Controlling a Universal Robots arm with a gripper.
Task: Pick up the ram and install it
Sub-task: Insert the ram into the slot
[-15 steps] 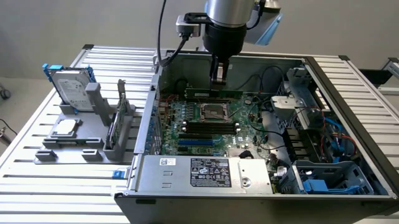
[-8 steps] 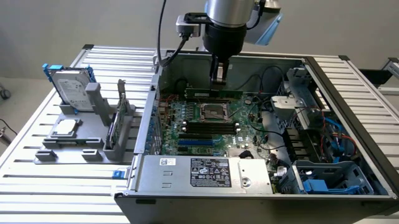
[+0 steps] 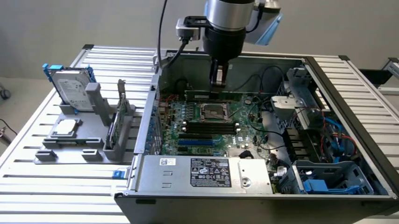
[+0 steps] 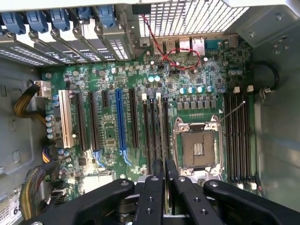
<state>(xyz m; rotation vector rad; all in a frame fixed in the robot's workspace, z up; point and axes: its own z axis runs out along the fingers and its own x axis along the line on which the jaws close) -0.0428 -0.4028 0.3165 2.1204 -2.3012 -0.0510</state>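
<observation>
Ram (image 3: 199, 95) hangs clamped by its top edge in the gripper (image 3: 217, 85), just beyond the socket (image 3: 216, 112), in the exterior view. Wrist view: fingers (image 4: 152, 197) pinch it edge-on beside the socket; it is likely light, stiff and fragile, best held at bare edges.

A robotics lab bench — a slatted metal table (image 3: 56, 186) before a bare pale wall (image 3: 81, 21) along the frame's top, an opened computer case (image 3: 187, 70) at centre, a grey parts fixture (image 3: 78, 151) holding a hard drive (image 3: 72, 91) at left, and a robot's gripper (image 3: 217, 85) clasping the ram (image 3: 203, 96) above the motherboard (image 3: 206, 135).
</observation>
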